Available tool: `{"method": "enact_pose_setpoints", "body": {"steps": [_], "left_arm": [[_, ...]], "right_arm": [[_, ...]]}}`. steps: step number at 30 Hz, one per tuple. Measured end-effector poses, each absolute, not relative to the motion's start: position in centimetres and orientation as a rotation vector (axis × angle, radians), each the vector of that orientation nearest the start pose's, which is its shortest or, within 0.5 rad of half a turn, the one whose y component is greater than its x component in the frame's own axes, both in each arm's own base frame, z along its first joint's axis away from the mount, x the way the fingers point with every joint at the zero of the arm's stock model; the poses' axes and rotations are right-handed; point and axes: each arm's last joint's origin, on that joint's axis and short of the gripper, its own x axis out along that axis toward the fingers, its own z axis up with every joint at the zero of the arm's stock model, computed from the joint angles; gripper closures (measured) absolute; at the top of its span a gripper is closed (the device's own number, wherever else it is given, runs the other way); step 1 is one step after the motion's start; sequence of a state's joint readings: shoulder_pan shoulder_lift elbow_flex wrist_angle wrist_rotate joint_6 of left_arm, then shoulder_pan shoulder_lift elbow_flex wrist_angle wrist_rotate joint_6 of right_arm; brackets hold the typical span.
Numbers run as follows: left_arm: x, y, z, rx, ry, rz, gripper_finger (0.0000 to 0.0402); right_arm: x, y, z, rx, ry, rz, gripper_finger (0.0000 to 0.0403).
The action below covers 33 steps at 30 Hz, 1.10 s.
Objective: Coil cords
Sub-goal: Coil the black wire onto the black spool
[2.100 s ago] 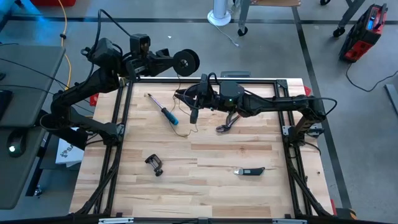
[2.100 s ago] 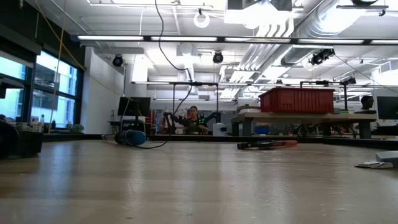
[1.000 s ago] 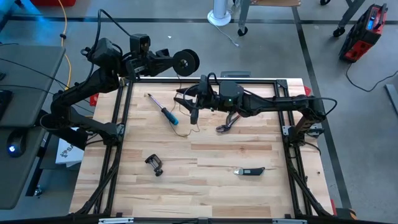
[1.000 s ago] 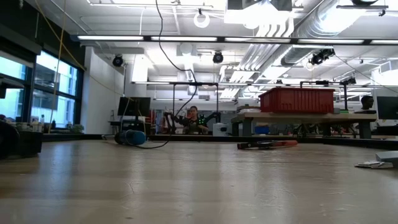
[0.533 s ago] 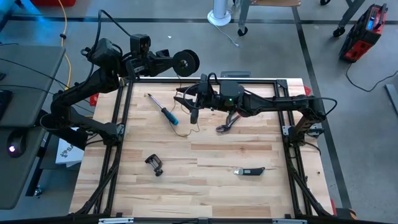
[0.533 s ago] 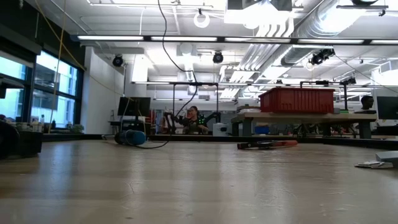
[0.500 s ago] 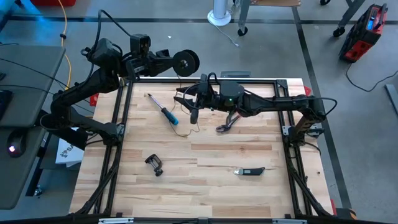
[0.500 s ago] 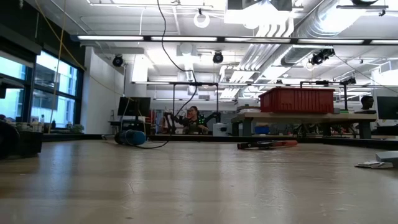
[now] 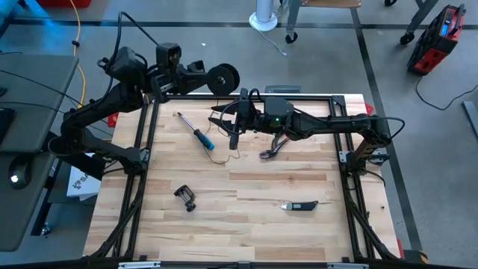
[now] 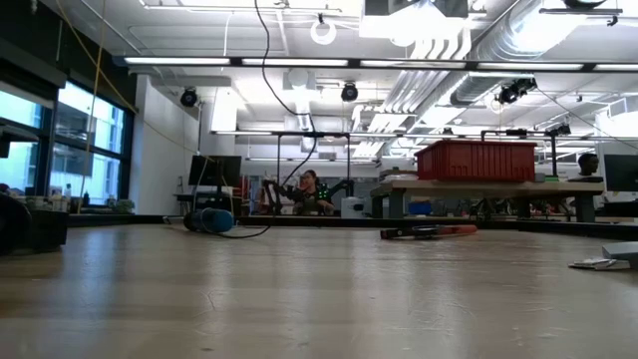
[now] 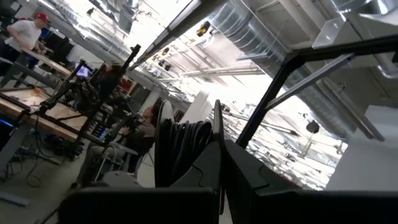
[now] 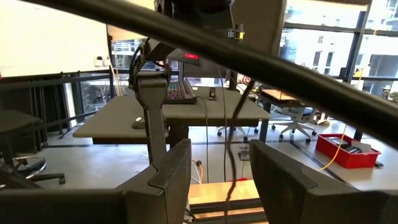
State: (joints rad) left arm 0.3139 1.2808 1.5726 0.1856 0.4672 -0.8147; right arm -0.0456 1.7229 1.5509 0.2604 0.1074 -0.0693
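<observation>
Black and round, the small reel (image 9: 223,76) hangs clamped in our left gripper (image 9: 211,77), raised just past the far edge of the wooden table (image 9: 246,213), toward its left corner. Our left wrist view shows the same reel (image 11: 186,149) edge-on, dark cord wound between its two discs, with our fingers (image 11: 249,174) pressed shut against it.

From the reel a hair-thin dark cord (image 9: 236,152) runs down toward the table. In the high view we can follow only its lower stretch, which curls on the wood between the blue-handled screwdriver (image 9: 196,132) and the red pliers (image 9: 273,148). In the right wrist view the cord (image 12: 227,168) hangs as a thin dark line in the gap between our right fingers (image 12: 171,171); we cannot tell whether it touches either one.

Our right gripper (image 9: 233,128) reaches in from the right side and hovers above the far middle of the table, close to the screwdriver's blue handle. Its two fingers stand apart, with a clear gap between them.

Nearer the front edge of the table lie a small black clamp (image 9: 186,197), on the left, and a dark utility knife (image 9: 300,205), further right, well apart from each other.

The low view looks level across the tabletop (image 10: 319,299) into a workshop, where the pliers (image 10: 429,231) lie far across the wood and a red bin (image 10: 477,160) sits on a bench behind. A person (image 10: 311,191) shows far back in the room.
</observation>
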Motion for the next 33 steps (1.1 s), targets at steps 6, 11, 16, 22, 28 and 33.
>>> {"method": "enact_pose_setpoints", "body": {"steps": [6,11,16,22,28,33], "left_arm": [[23.75,6.13,52.74,-0.605,-0.35,-0.325,0.0401],[23.72,6.12,52.82,-0.607,-0.358,-0.329,0.0401],[23.73,6.13,52.82,-0.607,-0.358,-0.329,0.0401],[23.73,6.13,52.82,-0.591,-0.36,-0.326,0.0401],[23.58,6.41,52.94,-0.574,-0.378,-0.317,0.0401],[23.53,6.63,52.93,-0.531,-0.385,-0.299,0.0401]], "right_arm": [[40.73,-2.15,39.01,-0.067,-0.083,-0.151,0.0249],[40.73,-2.15,39.01,-0.062,-0.083,-0.15,0.0275],[40.73,-2.15,39.01,-0.061,-0.084,-0.15,0.0292],[40.73,-2.15,39.02,-0.058,-0.084,-0.15,0.0303],[40.72,-2.1,39.14,0.019,-0.103,-0.139,0.0393],[40.75,-1.35,39.16,0.075,-0.108,-0.118,0.04]]}}
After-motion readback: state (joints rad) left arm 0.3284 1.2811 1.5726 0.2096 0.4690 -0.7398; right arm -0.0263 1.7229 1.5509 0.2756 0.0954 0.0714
